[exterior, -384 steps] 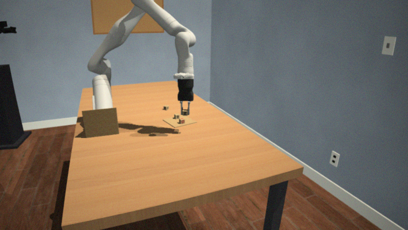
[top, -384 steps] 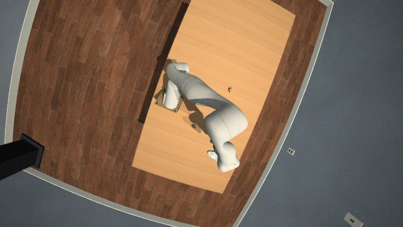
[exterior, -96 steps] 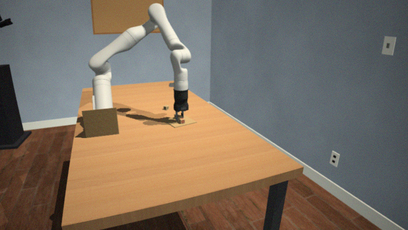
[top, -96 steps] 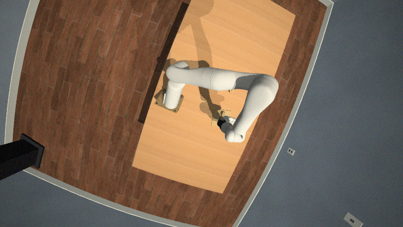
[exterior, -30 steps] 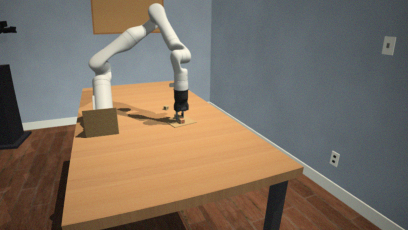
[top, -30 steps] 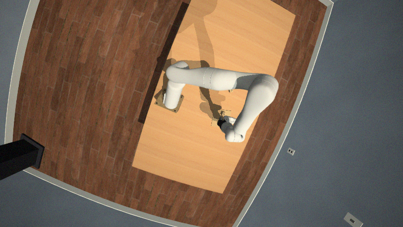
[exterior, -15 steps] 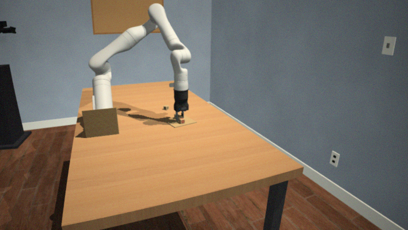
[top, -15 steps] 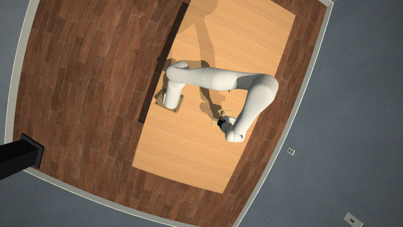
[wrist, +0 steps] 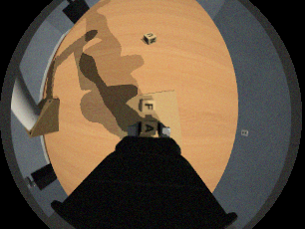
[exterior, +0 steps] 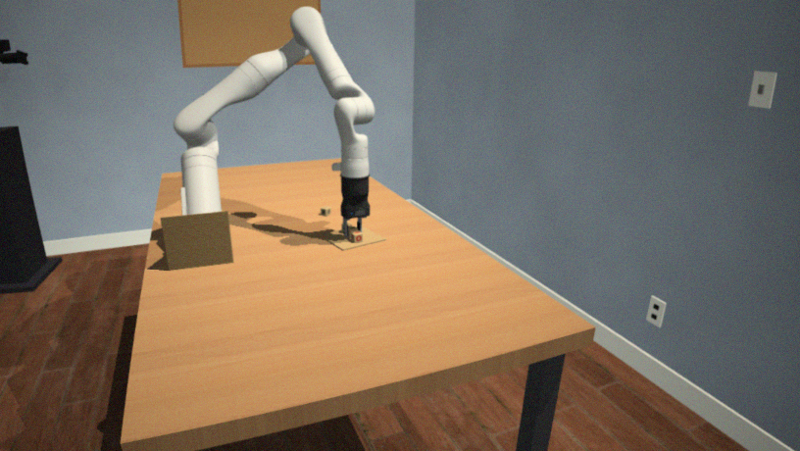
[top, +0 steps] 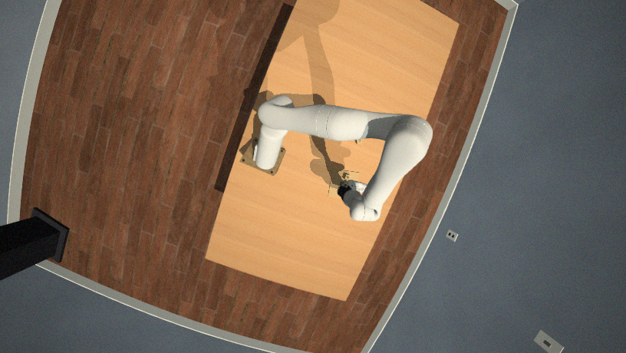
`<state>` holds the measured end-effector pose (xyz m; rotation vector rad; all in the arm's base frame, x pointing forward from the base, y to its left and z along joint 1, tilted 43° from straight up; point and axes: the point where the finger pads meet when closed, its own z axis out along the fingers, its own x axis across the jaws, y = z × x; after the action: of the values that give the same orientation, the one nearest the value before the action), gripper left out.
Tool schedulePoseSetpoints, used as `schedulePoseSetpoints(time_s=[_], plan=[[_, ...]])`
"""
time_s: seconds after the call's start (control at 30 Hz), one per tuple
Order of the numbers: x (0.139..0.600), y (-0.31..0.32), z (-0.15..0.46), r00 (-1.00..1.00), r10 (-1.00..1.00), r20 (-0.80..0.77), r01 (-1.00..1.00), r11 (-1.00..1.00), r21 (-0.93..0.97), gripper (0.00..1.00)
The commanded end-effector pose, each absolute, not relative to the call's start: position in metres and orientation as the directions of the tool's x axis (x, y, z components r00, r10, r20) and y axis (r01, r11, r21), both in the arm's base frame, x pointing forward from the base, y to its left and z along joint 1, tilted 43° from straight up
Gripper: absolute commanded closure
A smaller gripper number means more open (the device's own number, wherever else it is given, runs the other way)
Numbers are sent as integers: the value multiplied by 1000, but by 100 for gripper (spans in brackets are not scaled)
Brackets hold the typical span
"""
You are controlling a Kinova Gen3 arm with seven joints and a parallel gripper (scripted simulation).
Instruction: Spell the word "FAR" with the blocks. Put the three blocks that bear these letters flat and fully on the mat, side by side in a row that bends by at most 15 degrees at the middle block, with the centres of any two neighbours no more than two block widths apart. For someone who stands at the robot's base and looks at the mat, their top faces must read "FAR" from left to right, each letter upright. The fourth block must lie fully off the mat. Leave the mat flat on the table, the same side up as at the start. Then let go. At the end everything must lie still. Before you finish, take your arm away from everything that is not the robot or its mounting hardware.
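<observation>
My gripper [wrist: 149,126] [exterior: 353,233] is low over the mat [wrist: 170,107] [exterior: 374,240] [top: 333,191]. Its fingers stand open on both sides of the block with A [wrist: 149,127]. The block with F [wrist: 148,105] lies on the mat beside the A block, on its upper side in the wrist view. In the exterior view a block with a red mark [exterior: 357,237] shows at the fingers; which letter its top bears I cannot tell. Another block [wrist: 150,38] [exterior: 325,211] [top: 358,141] lies off the mat, its letter unclear. The area under the gripper body is hidden in the wrist view.
The arm's base plate [top: 248,156] [exterior: 197,240] stands at the table's edge. The arm arches over the table [top: 284,236] [exterior: 314,335] and hides part of it in the top view. The arm's shadow falls across the mat's side nearest the base.
</observation>
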<state>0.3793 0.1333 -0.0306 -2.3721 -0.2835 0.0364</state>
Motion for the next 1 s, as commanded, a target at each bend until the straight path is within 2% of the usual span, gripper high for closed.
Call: schedulePoseSetpoints(time_s=[0.0, 0.03, 0.57, 0.97], plan=[[379, 136, -32, 977, 208, 51, 186, -707, -682, 27], [379, 136, -32, 977, 208, 51, 186, -707, -682, 21], [383, 131, -26, 976, 208, 57, 191, -708, -680, 21], [391, 93, 16, 976, 209, 62, 194, -708, -679, 21]])
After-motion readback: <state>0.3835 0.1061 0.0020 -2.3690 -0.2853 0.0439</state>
